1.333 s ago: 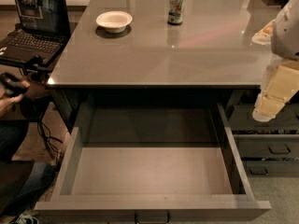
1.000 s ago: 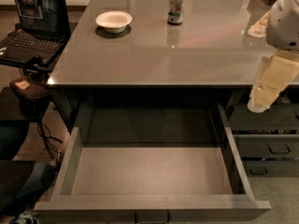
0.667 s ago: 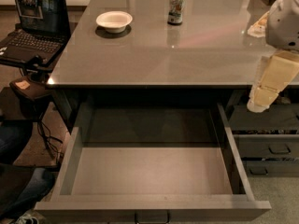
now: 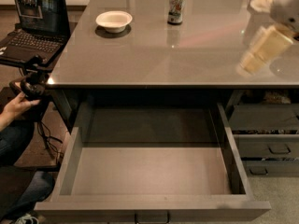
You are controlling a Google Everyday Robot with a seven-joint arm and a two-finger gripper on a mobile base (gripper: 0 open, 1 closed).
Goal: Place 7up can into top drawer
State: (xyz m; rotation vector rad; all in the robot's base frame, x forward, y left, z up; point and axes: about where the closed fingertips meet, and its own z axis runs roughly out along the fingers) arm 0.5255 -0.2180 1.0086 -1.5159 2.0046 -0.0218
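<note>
The 7up can (image 4: 176,7) stands upright on the grey counter (image 4: 154,55), near its far edge, right of the white bowl (image 4: 114,20). The top drawer (image 4: 149,171) is pulled wide open below the counter's front edge, and its flat grey floor holds nothing. My gripper (image 4: 246,67) hangs at the right side above the counter, on a cream-coloured arm, well to the right of the can and nearer the front. It holds nothing that I can see.
An open laptop (image 4: 35,20) sits on a side stand at the left. A person's hand (image 4: 16,107) holding a controller and a leg are at the lower left. Narrower stacked grey drawers (image 4: 266,139) stand at the right.
My arm has moved a short way, mostly level, above the counter's right part. The person's hand has come back into view at the left.
</note>
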